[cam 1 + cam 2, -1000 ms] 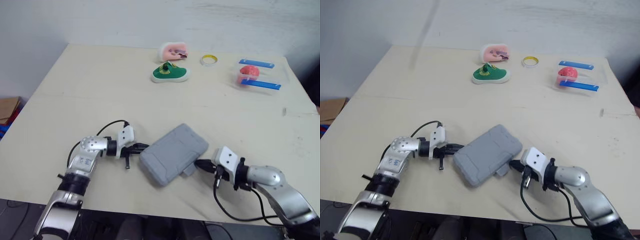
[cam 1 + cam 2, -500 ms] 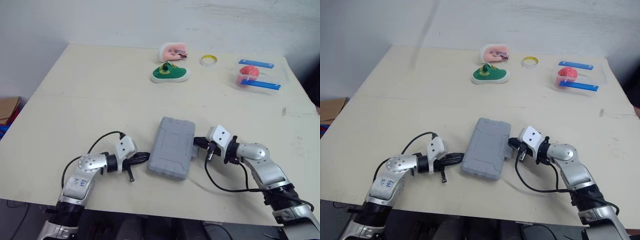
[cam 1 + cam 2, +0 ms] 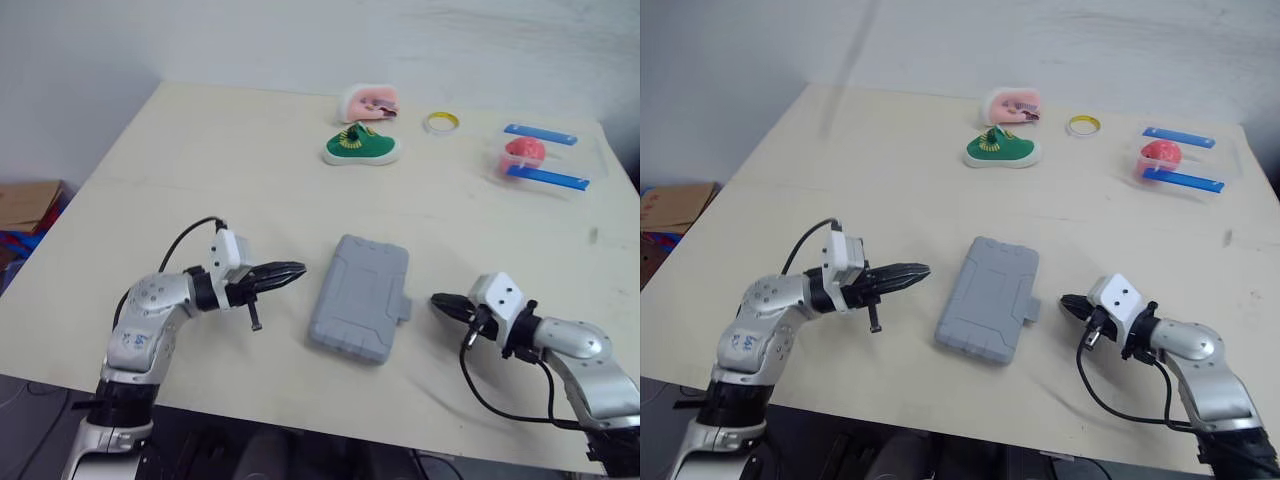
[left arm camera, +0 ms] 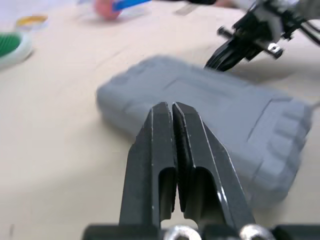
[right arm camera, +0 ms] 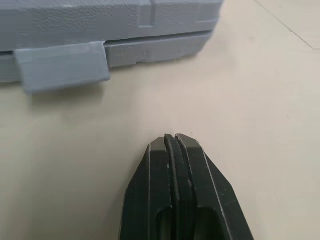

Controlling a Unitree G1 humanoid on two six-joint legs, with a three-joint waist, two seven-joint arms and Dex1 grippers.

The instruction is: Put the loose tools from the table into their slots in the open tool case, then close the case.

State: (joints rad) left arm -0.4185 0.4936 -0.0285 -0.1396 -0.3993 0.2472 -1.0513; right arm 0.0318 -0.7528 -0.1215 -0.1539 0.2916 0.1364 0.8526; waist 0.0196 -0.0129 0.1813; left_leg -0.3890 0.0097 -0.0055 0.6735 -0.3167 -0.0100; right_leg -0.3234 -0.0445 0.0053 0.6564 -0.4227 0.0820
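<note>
A: Down at the front of the bench (image 3: pixel 200 200), the right pincer (image 3: pixel 438 301) sits low over the surface, black fingers (image 5: pixel 175 165) pressed flat together, gripping nothing.

B: And it's aimed right at the tool case (image 3: pixel 360 297), isn't it?

A: It is. The tip is near the little latch tab (image 3: pixel 403 306) sticking out of the case's right side, with a clear gap between them.

B: Over on the other side?

A: The left pincer (image 3: pixel 298 270) is level with the case's left long edge, pointing at it, close but apart. Its fingers (image 4: pixel 155 150) are squeezed shut too, and it's carrying nothing.

B: The case itself?

A: Grey, lid down, lying flat mid-bench between the two pincers, slightly turned, its ribbed shell facing up.

B: Take us to the far end.

A: Well beyond the case there's a green shoe (image 3: pixel 361 147), with a pink item (image 3: pixel 368 100) just behind it. To their right lies a yellow ring (image 3: pixel 440 122), then a clear box (image 3: pixel 577 160) with two blue clips and something red inside. Off the bench's left edge, a cardboard box (image 3: pixel 30 205) rests on the floor.
</note>
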